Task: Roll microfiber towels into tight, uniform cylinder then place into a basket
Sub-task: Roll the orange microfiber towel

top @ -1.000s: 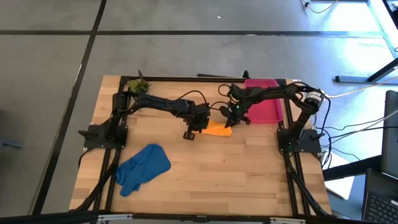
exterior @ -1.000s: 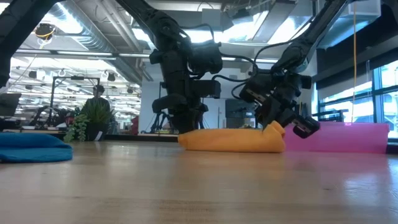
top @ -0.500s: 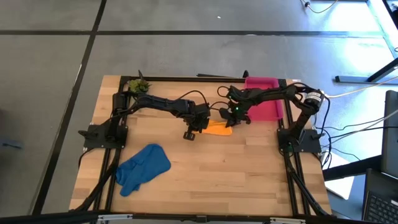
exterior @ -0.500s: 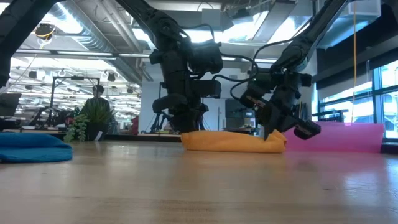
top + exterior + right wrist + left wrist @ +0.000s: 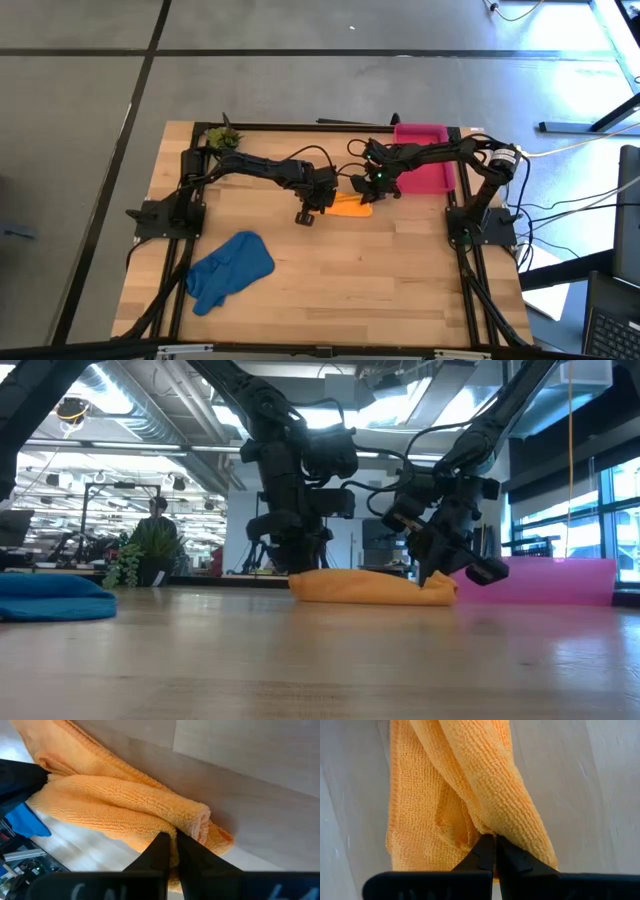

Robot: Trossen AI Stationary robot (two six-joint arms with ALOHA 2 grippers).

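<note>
The orange towel (image 5: 350, 205) lies part-rolled on the table's middle back, one end at each gripper; it shows as a low roll in the low view (image 5: 370, 587). My left gripper (image 5: 327, 201) is shut on its left end. My right gripper (image 5: 372, 187) is shut on its right end. The blue towel (image 5: 230, 270) lies crumpled on the table at the near left. The pink-red basket (image 5: 425, 160) stands at the far right. My left gripper pinches a fold of the orange towel at its left end (image 5: 485, 827) between its two fingers, coming from above. The towel lies on the table, stretching away from the fingers. My right gripper pinches the rolled fold at the towel's right end (image 5: 172, 831) between its two fingers, slanting down from the far right. That end rests on the table.
A small green potted plant (image 5: 223, 136) stands at the far left corner. The basket's low wall (image 5: 560, 582) is just right of my right gripper. Bare wood lies toward the near edge and near right.
My right gripper has gone down a little and turned slightly; the roll looks much the same from above. My left gripper has kept its hold in place.
</note>
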